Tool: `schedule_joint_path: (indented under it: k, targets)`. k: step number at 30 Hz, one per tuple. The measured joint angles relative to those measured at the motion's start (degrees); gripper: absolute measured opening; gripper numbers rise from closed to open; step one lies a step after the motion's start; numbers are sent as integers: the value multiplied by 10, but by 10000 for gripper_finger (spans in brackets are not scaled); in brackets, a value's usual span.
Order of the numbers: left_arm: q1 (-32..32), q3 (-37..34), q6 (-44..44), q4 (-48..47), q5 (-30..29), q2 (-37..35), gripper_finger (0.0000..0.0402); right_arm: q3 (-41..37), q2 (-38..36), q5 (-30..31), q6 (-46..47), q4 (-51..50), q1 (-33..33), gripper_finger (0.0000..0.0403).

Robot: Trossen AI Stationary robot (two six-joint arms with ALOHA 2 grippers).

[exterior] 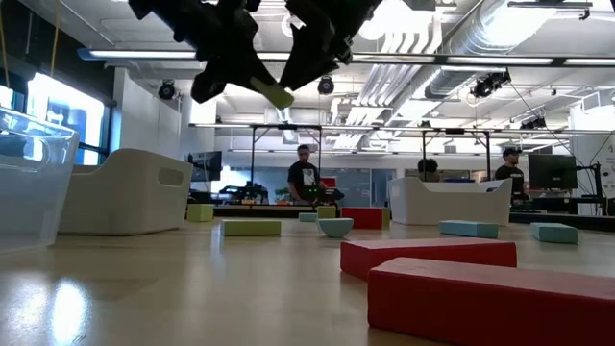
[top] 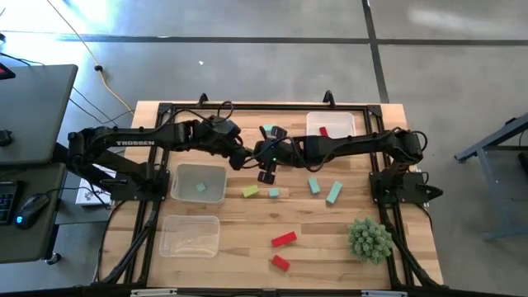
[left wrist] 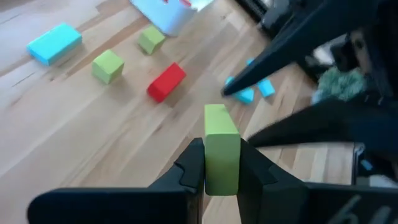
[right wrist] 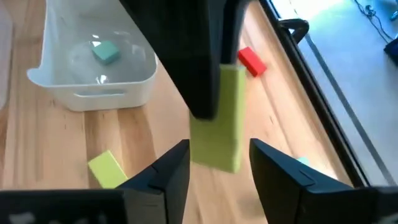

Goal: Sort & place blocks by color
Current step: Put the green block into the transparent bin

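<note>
High view: both arms meet over the middle of the surface [top: 247, 223], about 12 o'clock from the loose blocks. Looks like a handover of a yellow-green bar [top: 245, 160] in mid-air, left gripper [top: 242, 158] and right gripper [top: 266, 162] almost touching. Tray with a teal cube [top: 200, 188] sits at 7 o'clock of the meeting point, empty tray [top: 190, 234] below it, tray with a red block [top: 323, 131] at 2 o'clock.

Low view: bar held high above the surface, well clear of the blocks lying below.

Left wrist view: left jaws clamped on the yellow-green bar [left wrist: 221, 149].

Right wrist view: right jaws parted, straddling the bar [right wrist: 219, 118] without gripping.

Next, probably: right arm backs off, left carries the bar to the empty tray. Tight between the arms; open room toward 7 o'clock.
</note>
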Motion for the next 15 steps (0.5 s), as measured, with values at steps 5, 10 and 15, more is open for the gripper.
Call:
schedule_joint_path:
  k: [5,10,15]
  targets:
    - [-12,0,28,-51,0,-24,33,0,0,1,53,-13,7,157]
    - [-38,0,62,-137,17,-65,33,0,0,-9,128,-50,8,158]
    - [-74,0,79,-234,51,-111,34,0,0,-80,173,-62,8,158]
